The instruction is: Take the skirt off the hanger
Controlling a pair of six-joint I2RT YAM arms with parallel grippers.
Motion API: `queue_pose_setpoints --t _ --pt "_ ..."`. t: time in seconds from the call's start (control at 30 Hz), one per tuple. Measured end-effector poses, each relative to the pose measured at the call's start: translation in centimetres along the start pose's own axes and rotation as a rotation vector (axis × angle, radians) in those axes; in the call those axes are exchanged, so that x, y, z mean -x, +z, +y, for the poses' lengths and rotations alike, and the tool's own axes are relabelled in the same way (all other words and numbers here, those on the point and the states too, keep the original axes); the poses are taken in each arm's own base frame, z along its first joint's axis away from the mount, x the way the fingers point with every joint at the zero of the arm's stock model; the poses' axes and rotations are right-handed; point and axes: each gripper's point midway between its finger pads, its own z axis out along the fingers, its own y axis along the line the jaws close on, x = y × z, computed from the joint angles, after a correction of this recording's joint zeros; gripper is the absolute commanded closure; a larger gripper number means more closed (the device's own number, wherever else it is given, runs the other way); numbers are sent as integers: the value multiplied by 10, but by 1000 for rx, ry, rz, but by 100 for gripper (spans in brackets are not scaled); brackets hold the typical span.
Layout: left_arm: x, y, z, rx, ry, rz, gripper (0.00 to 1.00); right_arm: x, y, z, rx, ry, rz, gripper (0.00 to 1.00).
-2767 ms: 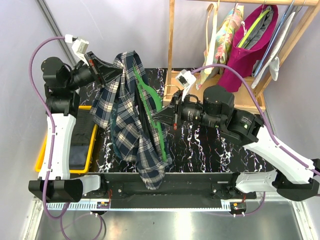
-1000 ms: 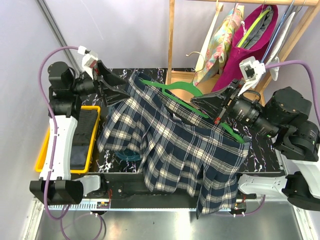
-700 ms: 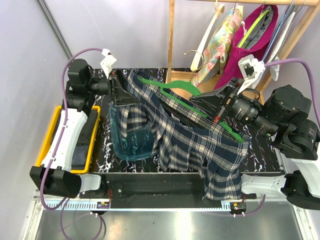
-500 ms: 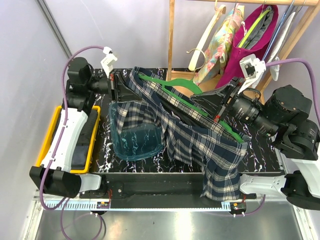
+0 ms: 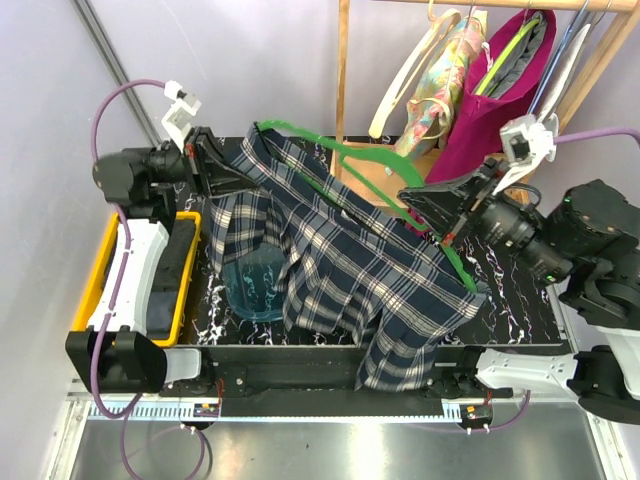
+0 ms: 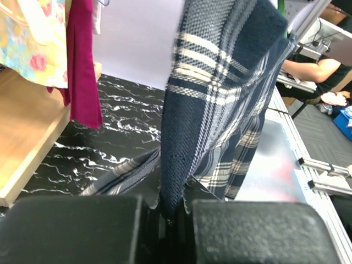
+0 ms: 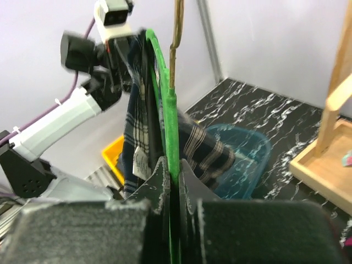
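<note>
The navy plaid skirt (image 5: 350,270) hangs stretched in the air between my two arms, still on the green hanger (image 5: 385,165). Its lower end droops past the table's front edge. My left gripper (image 5: 240,172) is shut on the skirt's upper left corner; the left wrist view shows the fabric (image 6: 220,93) pinched between its jaws. My right gripper (image 5: 415,205) is shut on the hanger's bar; the right wrist view shows the green bar (image 7: 171,126) clamped between the jaws, with the skirt (image 7: 137,126) beside it.
A teal tub (image 5: 250,290) sits on the black marble table (image 5: 520,300) under the skirt. A yellow tray (image 5: 100,270) lies at the left. A wooden rack (image 5: 345,80) behind holds a floral garment (image 5: 445,70), a magenta garment (image 5: 500,100) and other hangers.
My left gripper has moved toward the front with the skirt's corner. The skirt has spread out wider across the hanger and over the tub. My right arm has risen slightly with the hanger.
</note>
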Motion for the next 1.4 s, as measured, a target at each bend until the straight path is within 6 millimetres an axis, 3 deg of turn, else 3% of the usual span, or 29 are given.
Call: queue_pose_setpoints --t 0.07,0.13,0.3,0.33,0.43,0.53,0.63,0.73,0.87,0.97,1.07,1.17,1.27,1.4 --pt "-10 0 1 -2 -26 -2 100 7 -5 -3 -13 -14 -28 100" --pt "-24 -4 8 11 -131 -13 100 27 -20 -11 -48 -27 -107 100" --pt "-100 -2 29 4 -604 -11 100 109 -94 -12 -27 -16 -415 100" --pt "-107 0 28 -3 -646 -2 100 122 -105 -11 -20 -8 -464 100" --pt "-95 5 18 -27 -656 28 100 155 -126 -6 1 18 -588 100" --pt "-34 6 8 -33 -492 43 100 149 -115 -9 -16 13 -579 100" --pt "49 6 -14 -34 -200 34 100 122 -80 -17 -76 -23 -488 100" --pt "96 5 -58 -33 111 9 100 89 -49 -32 -162 -73 -376 100" --pt "103 2 -111 -30 343 -2 100 40 -34 -60 -290 -137 -210 100" --pt "98 -4 -122 11 406 -26 100 0 -39 -88 -418 -166 -75 100" --pt "95 -14 -103 91 414 -58 100 -41 -56 -116 -556 -146 56 100" --pt "105 -20 -69 172 393 -140 100 -88 -67 -135 -680 -76 176 100" --pt "96 -24 -26 277 356 -201 100 -150 -69 -151 -807 3 320 100" --pt "75 -37 38 449 277 -210 100 -256 -63 -169 -994 55 586 100"
